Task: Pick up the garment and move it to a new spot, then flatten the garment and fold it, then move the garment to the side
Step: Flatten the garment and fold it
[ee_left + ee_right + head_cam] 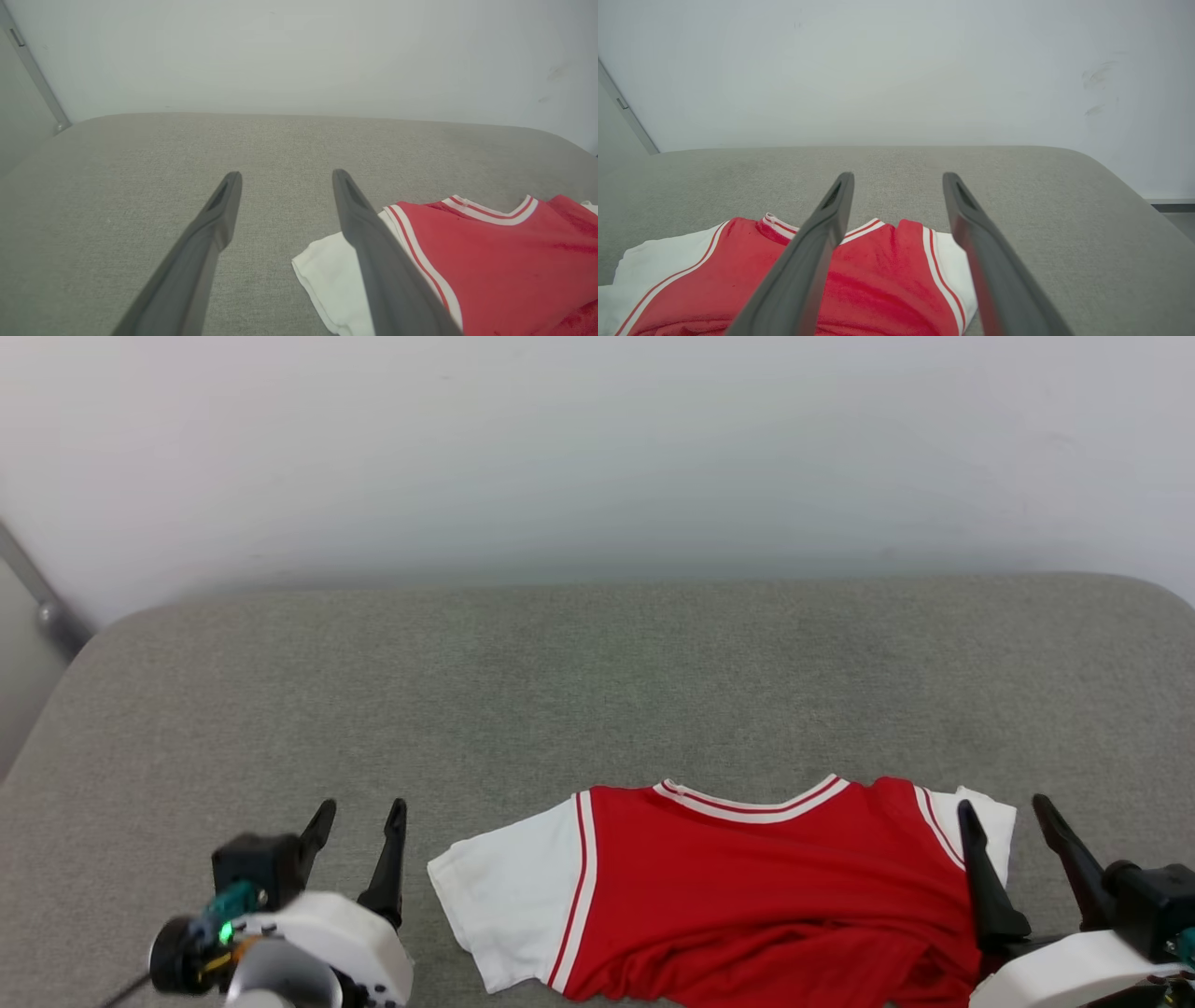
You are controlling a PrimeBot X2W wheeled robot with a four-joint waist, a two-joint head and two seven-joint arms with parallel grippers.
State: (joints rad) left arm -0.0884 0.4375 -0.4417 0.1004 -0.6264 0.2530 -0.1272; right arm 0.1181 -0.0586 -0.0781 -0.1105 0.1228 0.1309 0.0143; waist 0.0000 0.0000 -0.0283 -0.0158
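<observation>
Jaws wide, left gripper (362, 807), right gripper (1002, 805), garment (747, 887), right wrist view's scuffs (1094, 77)

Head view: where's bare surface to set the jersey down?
Free: the wide far band of grey surface between the jersey collar and the wall, plus the stretch left of the left gripper. Crowded: the near edge, with the jersey lying between the left gripper and the right gripper.

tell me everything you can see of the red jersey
The garment is a red jersey with white short sleeves and red-and-white striped trim at neck and armholes. It lies flat on the grey cushion, collar away from the robot, lower part rumpled. The open right gripper stands at the right-side sleeve; contact unclear.
</observation>
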